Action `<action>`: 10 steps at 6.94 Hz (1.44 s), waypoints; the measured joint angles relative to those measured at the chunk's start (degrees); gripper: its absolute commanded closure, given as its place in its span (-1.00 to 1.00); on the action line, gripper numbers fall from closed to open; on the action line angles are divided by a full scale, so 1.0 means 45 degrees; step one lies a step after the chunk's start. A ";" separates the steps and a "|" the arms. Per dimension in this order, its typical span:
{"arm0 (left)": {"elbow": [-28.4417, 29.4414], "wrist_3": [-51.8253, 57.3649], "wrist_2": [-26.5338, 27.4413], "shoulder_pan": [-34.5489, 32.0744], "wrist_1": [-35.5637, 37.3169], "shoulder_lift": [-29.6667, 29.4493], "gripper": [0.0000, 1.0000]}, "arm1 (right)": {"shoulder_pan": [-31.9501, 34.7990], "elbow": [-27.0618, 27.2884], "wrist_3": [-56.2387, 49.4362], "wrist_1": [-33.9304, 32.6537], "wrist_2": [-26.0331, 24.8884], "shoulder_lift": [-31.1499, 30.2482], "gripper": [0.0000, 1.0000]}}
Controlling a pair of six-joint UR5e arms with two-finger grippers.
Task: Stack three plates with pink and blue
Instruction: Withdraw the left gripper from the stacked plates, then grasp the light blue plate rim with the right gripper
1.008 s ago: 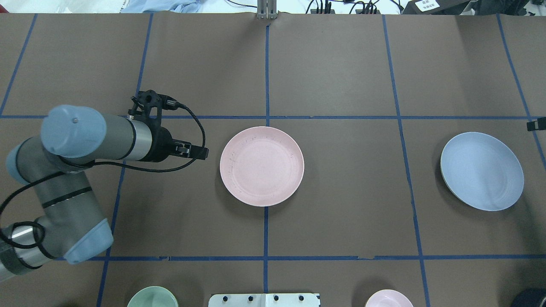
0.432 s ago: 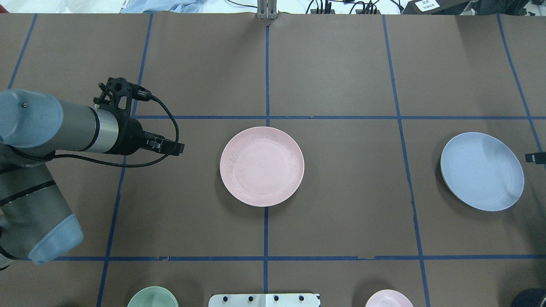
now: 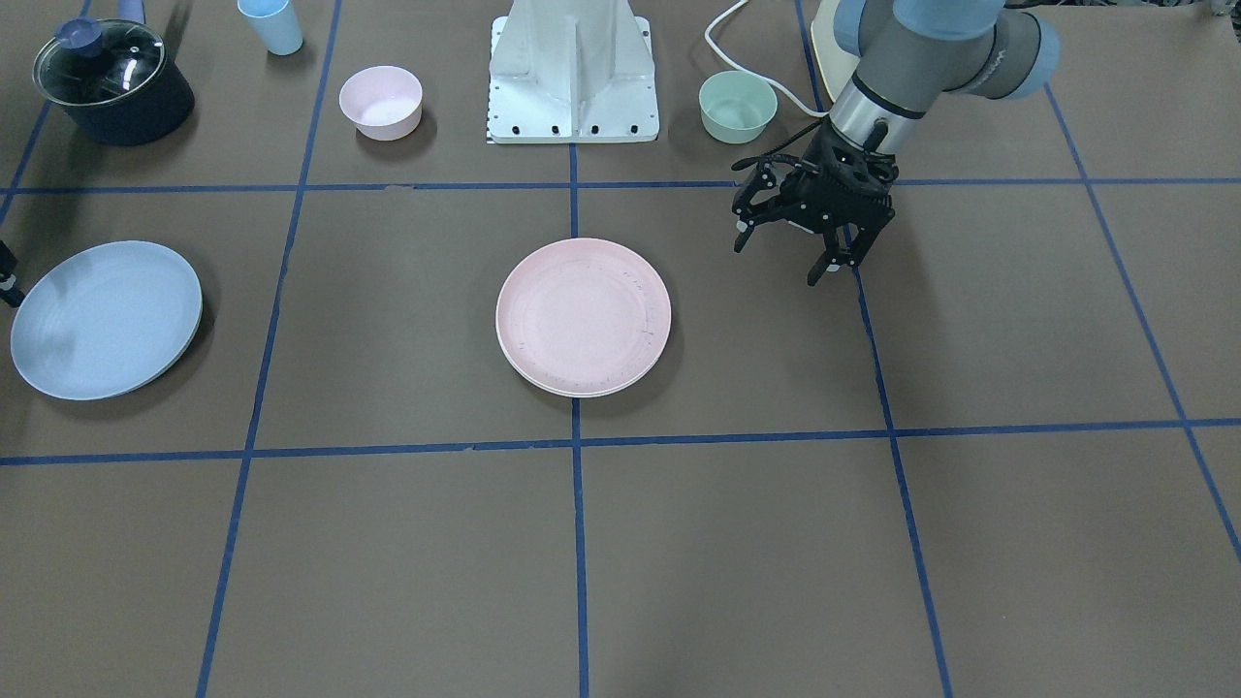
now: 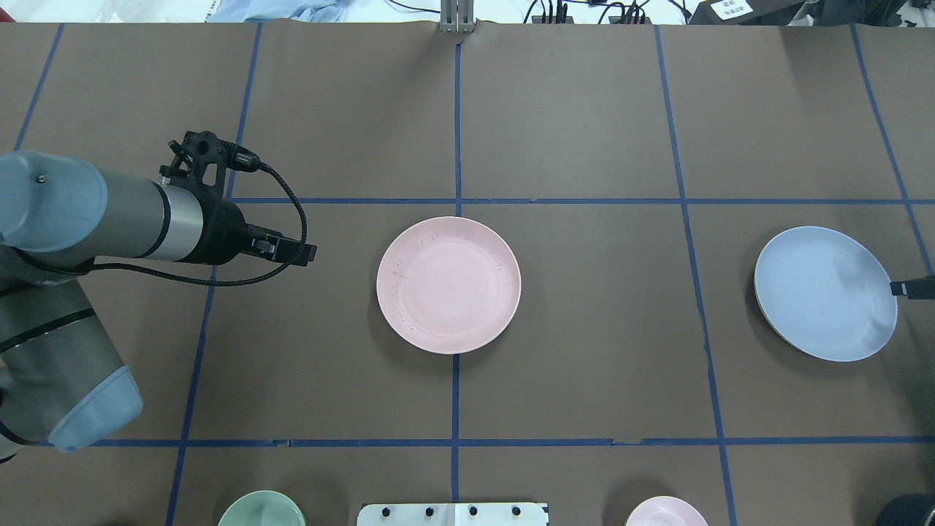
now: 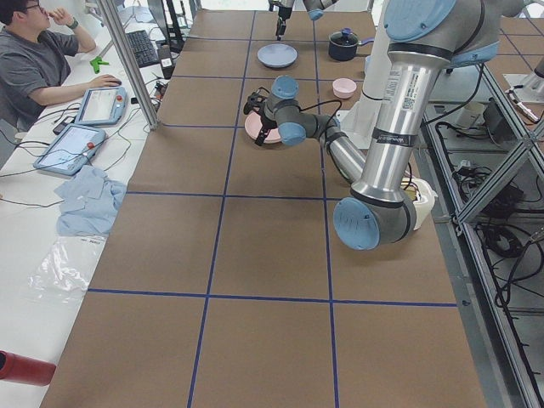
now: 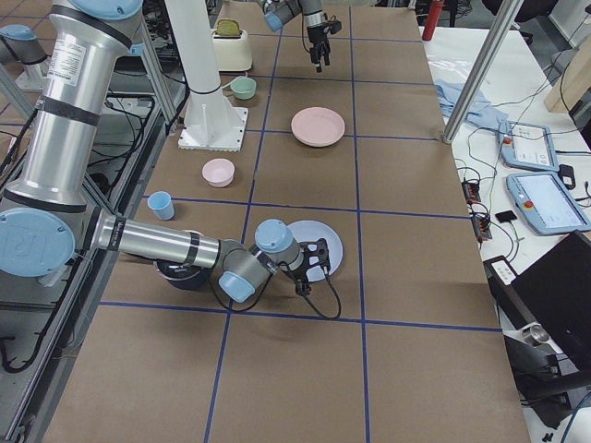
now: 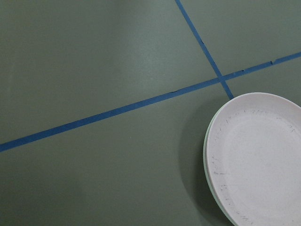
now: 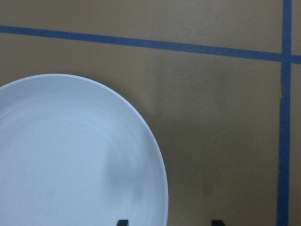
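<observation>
Three plates: pink plate [image 4: 448, 285] atop cream plate [image 3: 562, 392], worktop [image 4: 584, 329] centre; blue plate [image 4: 825, 292] apart.
Two bowls: pink bowl [image 3: 380, 102]; mint-green bowl [image 3: 738, 105].
Left end effector [image 3: 776, 264]: fingers apart, near pink plate.
Right end effector [image 8: 168, 221]: fingers apart, astride blue plate's rim.
Label [image 4: 730, 9]: unreadable.

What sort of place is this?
Likely a robot lab, not a kitchen: blue tape grid on a paper-covered table, an operator at a side bench with teach pendants.
</observation>
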 measured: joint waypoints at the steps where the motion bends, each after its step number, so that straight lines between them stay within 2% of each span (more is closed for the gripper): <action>1: 0.0000 -0.0006 0.0008 -0.0002 0.0000 -0.0003 -0.99 | -0.0273 -0.0037 -0.0009 0.0071 -0.0005 -0.0014 0.19; 3: 0.0001 -0.0019 0.0015 -0.0007 0.0000 -0.0001 -0.99 | -0.0630 -0.0234 -0.0006 0.0107 -0.0020 -0.0028 0.81; 4: 0.0004 -0.0020 0.0015 -0.0007 0.0000 0.0002 -0.99 | -0.0701 -0.0325 -0.0005 0.0111 -0.0044 -0.0036 0.81; 6: 0.0001 -0.0035 0.0015 -0.0007 0.0000 0.0002 -0.99 | -0.0843 -0.0552 -0.0014 0.0112 -0.0335 -0.0035 1.00; 10: -0.0001 -0.0050 0.0015 -0.0007 0.0000 0.0015 -0.99 | -0.0880 -0.0368 0.0045 0.0125 -0.0403 0.0402 1.00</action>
